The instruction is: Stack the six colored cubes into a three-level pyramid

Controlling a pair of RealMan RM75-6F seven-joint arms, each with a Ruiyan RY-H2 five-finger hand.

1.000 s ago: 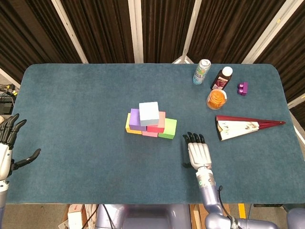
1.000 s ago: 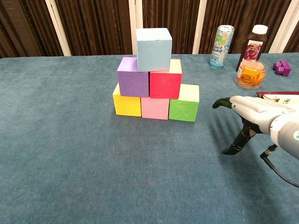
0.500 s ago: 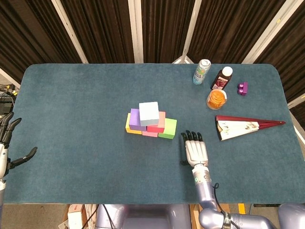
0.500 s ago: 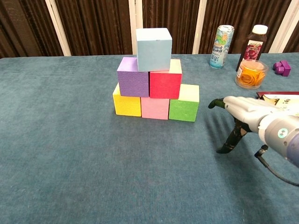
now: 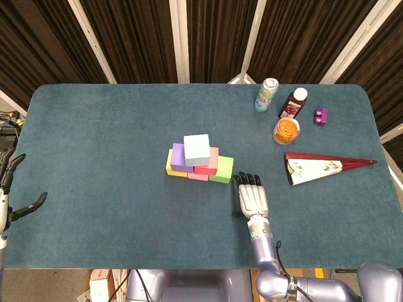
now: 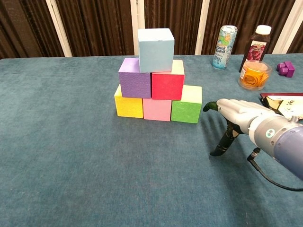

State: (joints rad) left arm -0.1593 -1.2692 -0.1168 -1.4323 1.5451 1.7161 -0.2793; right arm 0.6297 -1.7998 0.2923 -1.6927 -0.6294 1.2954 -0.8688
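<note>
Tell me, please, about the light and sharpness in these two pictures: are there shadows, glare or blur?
Head view: even overhead light, the cube pyramid sharp, hardly any shadow. Chest view: sharp too, no glare; a soft shadow lies on the table under the right hand, whose near forearm bulks large at the frame edge.

table: matt teal cloth, felt-like | cubes: matt, finely textured, foam-like | right hand: smooth pale plastic; dark fingertips | can: glossy metal

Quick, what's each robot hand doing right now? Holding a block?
Left hand: open, holding nothing.
Right hand: open, holding nothing, beside the green cube.
</note>
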